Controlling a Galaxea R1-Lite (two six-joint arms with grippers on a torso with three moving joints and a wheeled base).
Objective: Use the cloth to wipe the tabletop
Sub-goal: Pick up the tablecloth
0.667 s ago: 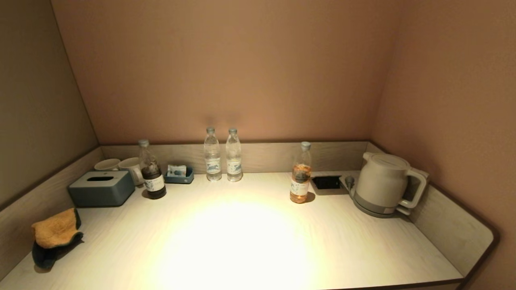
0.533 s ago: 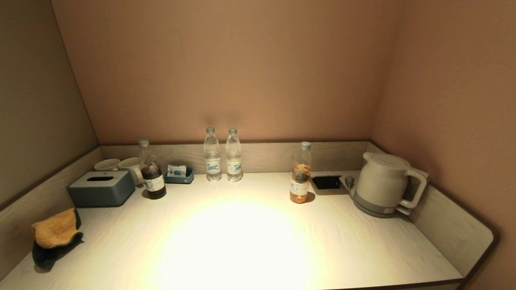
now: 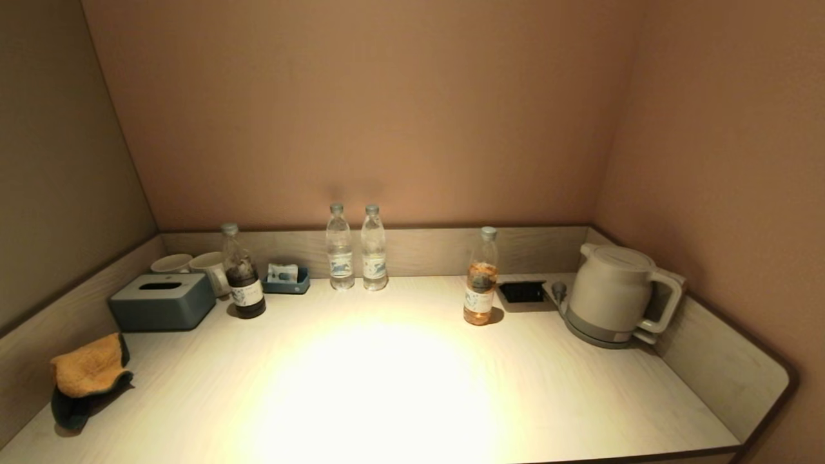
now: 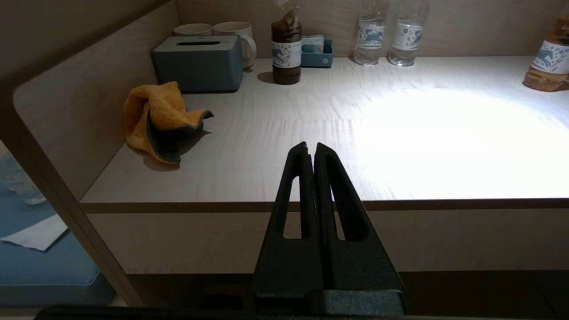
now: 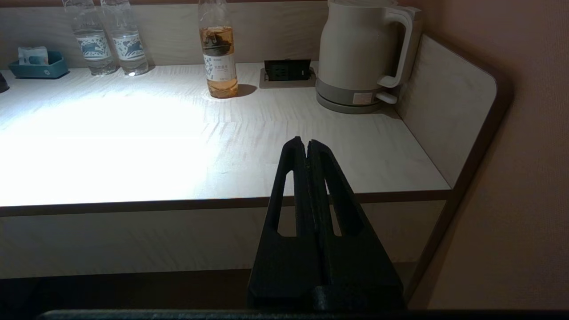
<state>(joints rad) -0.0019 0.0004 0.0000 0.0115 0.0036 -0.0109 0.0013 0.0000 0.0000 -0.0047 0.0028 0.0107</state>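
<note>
Meanwhile, nothing has been shifted since the earlier frames. The orange cloth [image 3: 87,377] is left crumpled at the tabletop's [image 3: 387,386] left edge, near the tissue box [image 3: 162,301]. The left gripper [image 4: 311,151] and right gripper [image 5: 306,144] are held before the front edge, fingers pressed together, nothing gripped.

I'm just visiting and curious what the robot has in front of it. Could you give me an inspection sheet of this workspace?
Surface: pale wood tabletop, brightly lit at centre.
Job's things: orange cloth, crumpled at the left edge.
Clutter: tissue box, two mugs, four bottles, kettle, small blue tray.
Grippers: left gripper and right gripper shut, off the table's front edge.
Cables: nothing seen.
Surroundings: walled alcove, socket panel.
</note>
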